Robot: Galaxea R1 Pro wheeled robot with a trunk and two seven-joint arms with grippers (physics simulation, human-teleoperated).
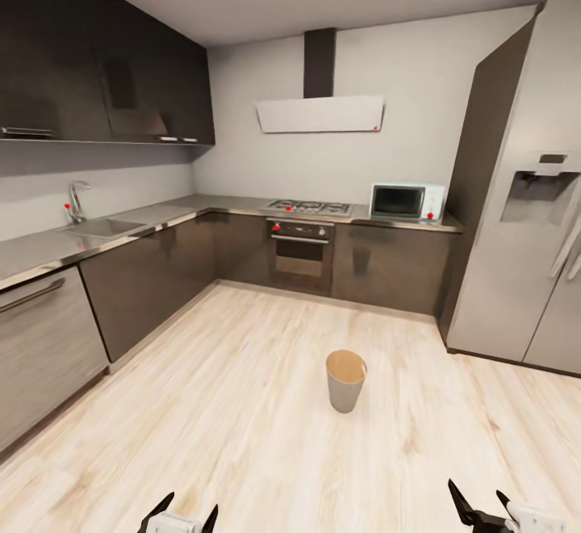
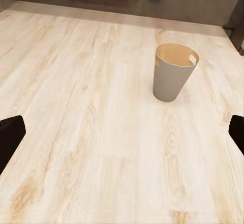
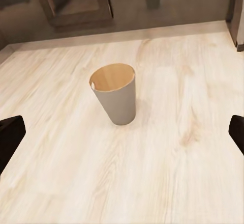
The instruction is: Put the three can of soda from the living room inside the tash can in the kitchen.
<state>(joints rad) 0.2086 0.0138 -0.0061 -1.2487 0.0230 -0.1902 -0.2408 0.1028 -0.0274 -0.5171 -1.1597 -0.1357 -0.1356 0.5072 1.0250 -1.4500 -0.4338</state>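
I am in the kitchen, on its pale wood floor. The tash can [image 1: 346,380] stands upright in the middle of the floor, pale grey outside and brown inside; it looks empty in the left wrist view [image 2: 175,72] and the right wrist view [image 3: 115,94]. My left gripper [image 1: 184,515] sits at the head view's lower edge with its dark fingers [image 2: 10,138] spread wide and nothing between them. My right gripper [image 1: 482,509] is low at the right, its fingers [image 3: 10,136] likewise spread and empty. No can of soda is in sight.
Dark grey cabinets and a countertop [image 1: 97,238] with a sink [image 1: 103,227] run along the left and back. The built-in oven [image 1: 300,252] and light-blue microwave [image 1: 406,201] are at the back wall. A tall silver fridge [image 1: 524,194] stands at the right.
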